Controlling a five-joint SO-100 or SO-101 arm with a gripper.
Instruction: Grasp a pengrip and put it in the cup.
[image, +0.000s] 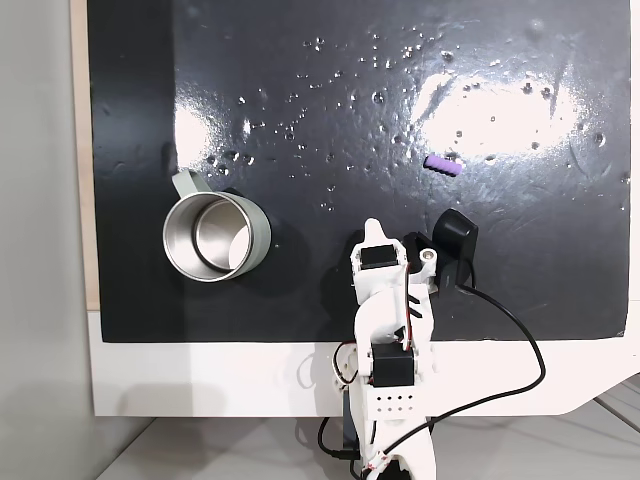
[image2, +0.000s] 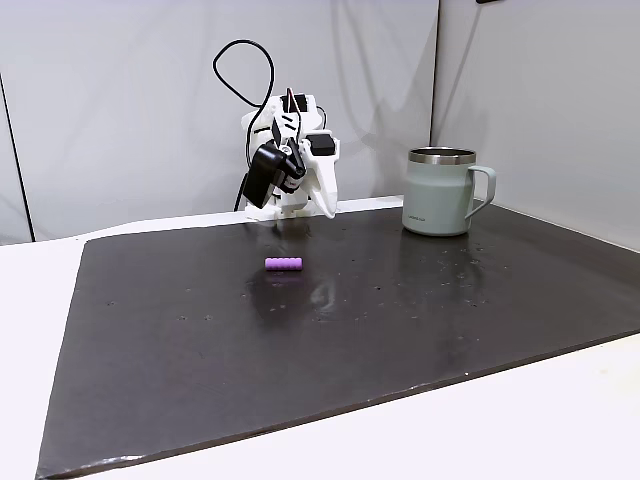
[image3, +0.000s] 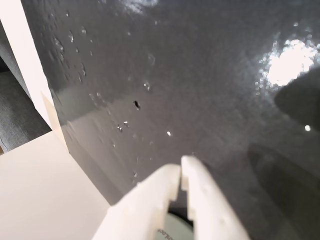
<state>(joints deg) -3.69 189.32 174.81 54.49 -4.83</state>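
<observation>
White plastic fingers (image3: 172, 182) fill the bottom of the wrist view, tips pressed together with nothing between them — the gripper (image3: 180, 167) is closed and empty, poised just over the glossy black mat (image3: 200, 75). That mat is slick and reflective, pocked with small bumps and specks. In a fixed view from the front, the gripper (image2: 327, 208) hangs down from the folded white arm (image2: 290, 150), a black cable (image2: 240, 70) looping above it. Out in front of the gripper, well apart from it, lies the pengrip (image2: 283, 264), a short purple tube on its side with open mat all around it. Off to the gripper's side in that same view stands the cup (image2: 440, 192), upright, pale grey-green wall, steel rim, loop handle turned away from the arm. From above, the pengrip (image: 442, 165) sits beyond the arm, and the cup (image: 215, 237) shows its shiny steel inside.
</observation>
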